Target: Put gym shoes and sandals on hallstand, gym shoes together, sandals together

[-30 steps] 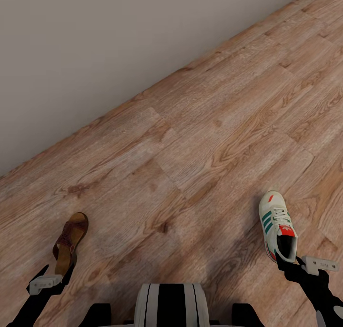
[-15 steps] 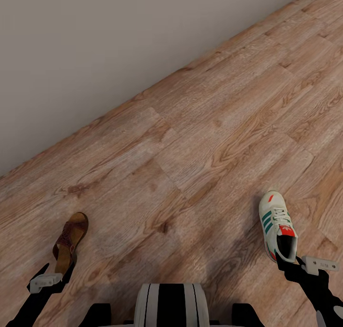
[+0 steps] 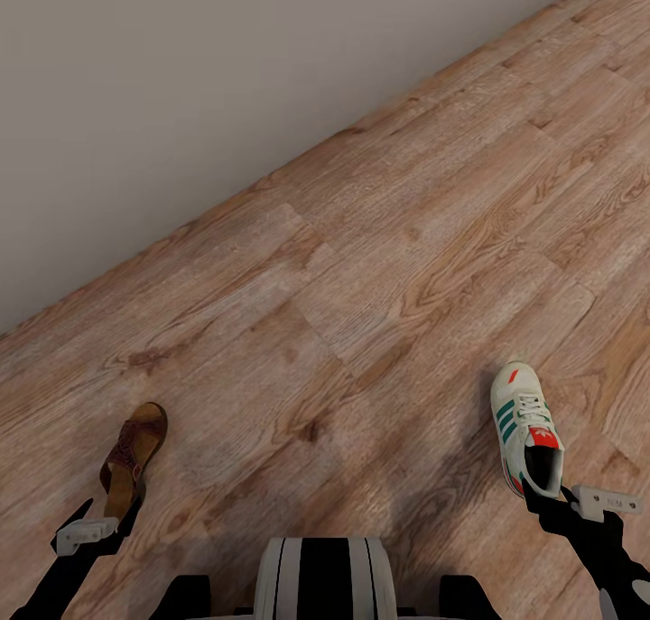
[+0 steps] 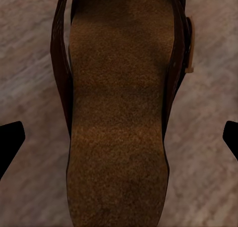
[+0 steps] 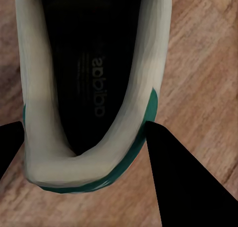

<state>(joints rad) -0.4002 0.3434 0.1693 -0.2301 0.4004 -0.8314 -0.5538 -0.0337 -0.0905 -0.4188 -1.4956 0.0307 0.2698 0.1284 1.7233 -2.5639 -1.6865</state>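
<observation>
Between right gripper (image 3: pixel 547 503) fingers, gym shoe (image 3: pixel 526 426) heel, seemingly gripped

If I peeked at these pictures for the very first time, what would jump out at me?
Probably the cream gym shoe with green stripes, near the right gripper at the head view's lower right, fingers either side of its heel. Next, the brown sandal at lower left by the left gripper. All around is wood floor meeting a grey wall.
</observation>
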